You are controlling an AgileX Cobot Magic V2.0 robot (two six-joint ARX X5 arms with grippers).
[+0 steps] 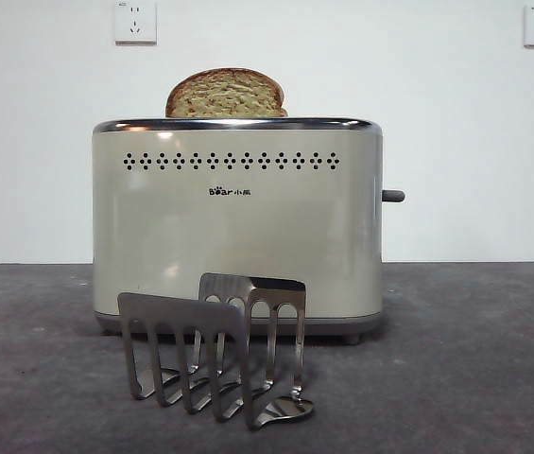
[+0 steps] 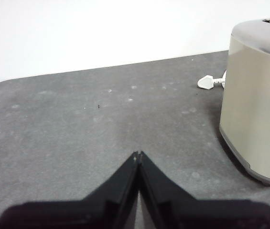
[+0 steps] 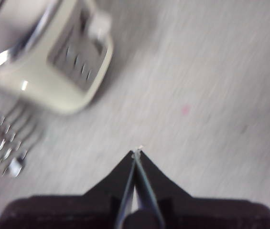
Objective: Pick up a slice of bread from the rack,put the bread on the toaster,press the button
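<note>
Standing in the toaster [image 1: 238, 222], the slice of bread [image 1: 226, 94] pokes above its chrome rim; the rack [image 1: 215, 345] sits just before it, the button [image 1: 393, 196] on its side. The left gripper [image 2: 138, 153] and right gripper [image 3: 136, 151], both pinched closed and holding nothing, hang over the table [image 1: 474, 350] beside the toaster.

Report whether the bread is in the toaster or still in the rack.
In the toaster: the slice of bread stands upright in the toaster, its dome above the rim. The rack is empty.

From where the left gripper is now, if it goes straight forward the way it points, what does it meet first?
Probably nothing: ahead of the shut left gripper lies only bare table up to the wall. The toaster stands off to one side, outside that line, though depth is hard to judge.
</note>
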